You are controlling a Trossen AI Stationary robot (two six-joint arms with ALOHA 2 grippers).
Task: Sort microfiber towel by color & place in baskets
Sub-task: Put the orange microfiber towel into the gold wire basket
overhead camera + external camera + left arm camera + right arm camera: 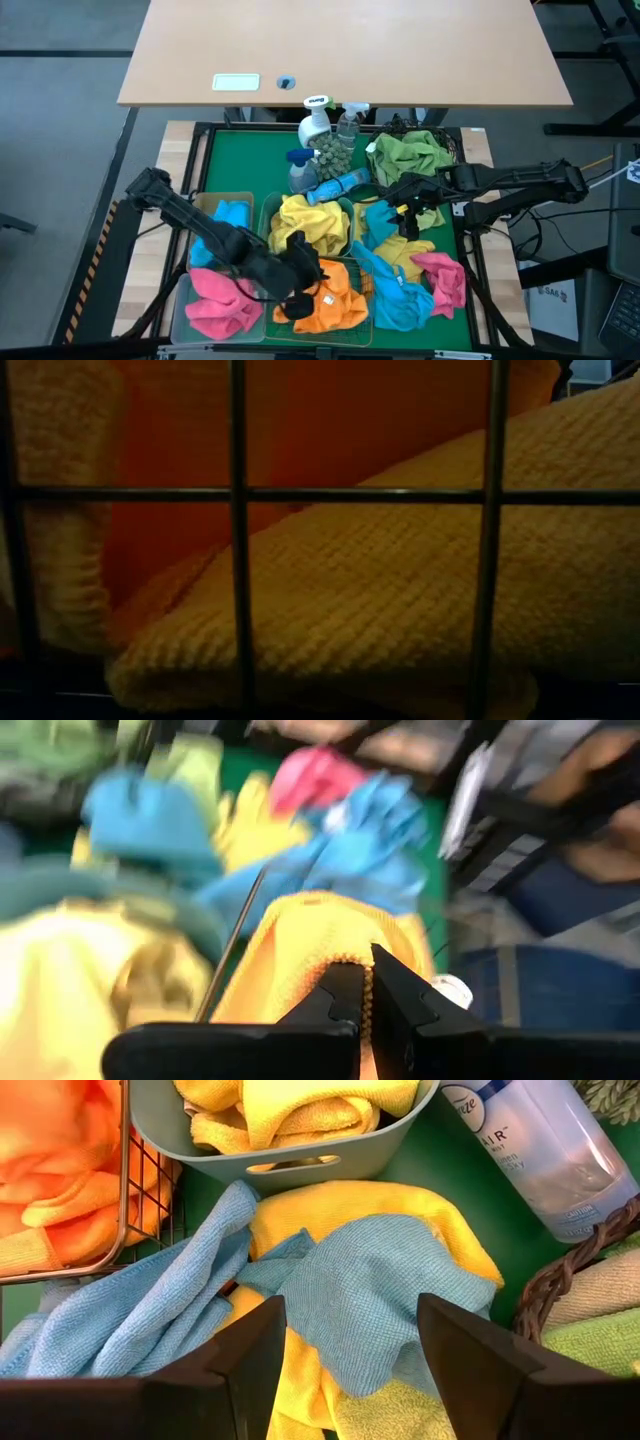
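Left claw [300,283]: fingers pressed together, an orange towel gripped between them; poised over the orange towels [335,300] in the wire basket [362,283] at the near edge of the green worktop [240,160]. In its wrist view the closed tips pinch an orange fold [320,935].

Right claw [405,212]: fingers partly open, holding nothing; hovering above the loose heap on the worktop. Directly under the gap lies a light blue towel [375,1295] draped on a yellow towel [400,1215].

Items relative to the left claw:
- Clear bin [180,300] with pink towels [218,305]: just beside, on the outer side.
- Tan tray [210,200] with a blue towel [232,215]: beyond the bin, toward the back.
- Teal tub [268,210] with yellow towels [310,225]: just behind.

Items relative to the right claw:
- Teal tub: near, on the inner side; its rim shows in the wrist view [290,1165].
- Dark woven basket [455,150] with green towels [408,155]: just behind.
- Loose pink towel [442,275] and loose blue towel [400,295]: in front, toward the near edge.
- Spray bottles [325,135]: well behind, toward the inner side; one blue bottle [340,185] lies flat.

Low view: filled by wire bars [237,540] with orange cloth behind.
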